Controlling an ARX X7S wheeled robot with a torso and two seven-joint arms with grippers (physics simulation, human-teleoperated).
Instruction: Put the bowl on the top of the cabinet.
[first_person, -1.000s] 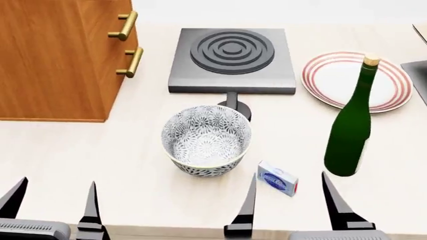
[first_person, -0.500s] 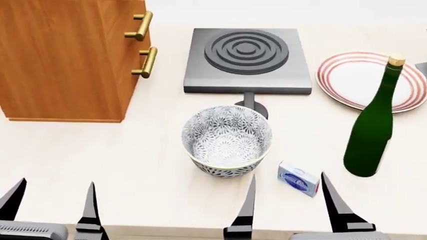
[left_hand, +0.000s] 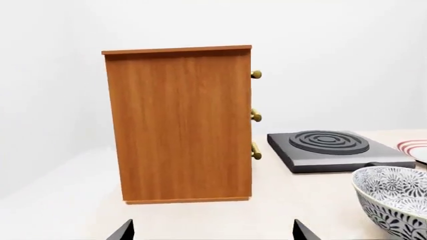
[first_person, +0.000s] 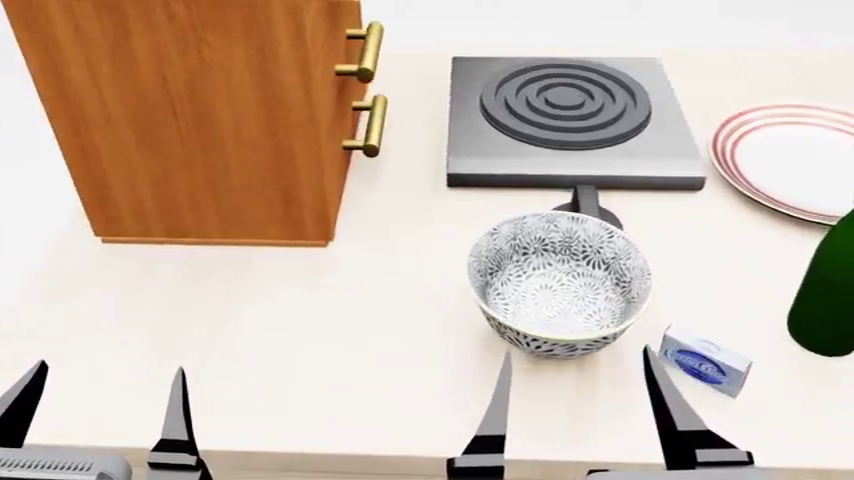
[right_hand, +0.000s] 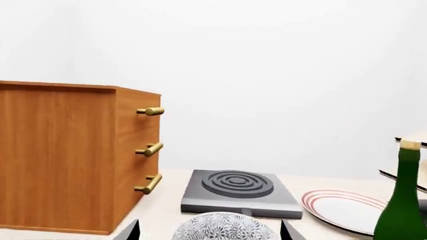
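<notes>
Cabinet (first_person: 200, 120), tall, orange-brown wood with brass bar handles (first_person: 363, 52), standing on pale cream tabletop (first_person: 267, 340), flat top bare in left wrist view (left_hand: 177, 49). Dark grey square hotplate (first_person: 574, 108) with concentric rings lying beside it, well apart. Red-rimmed white plate (first_person: 787, 160) sitting further right, cropped at frame edge. Deep round white bowl (first_person: 561, 283) with dense grey-blue floral pattern resting upright on tabletop, just in front of hotplate. Green glass bottle (right_hand: 402, 207) standing near plate. Left gripper (first_person: 100, 415) and right gripper (first_person: 577, 410) hovering low at near table edge, jaws parted, holding nothing. Small blue-and-white box (first_person: 705, 360) lying beside bowl.
</notes>
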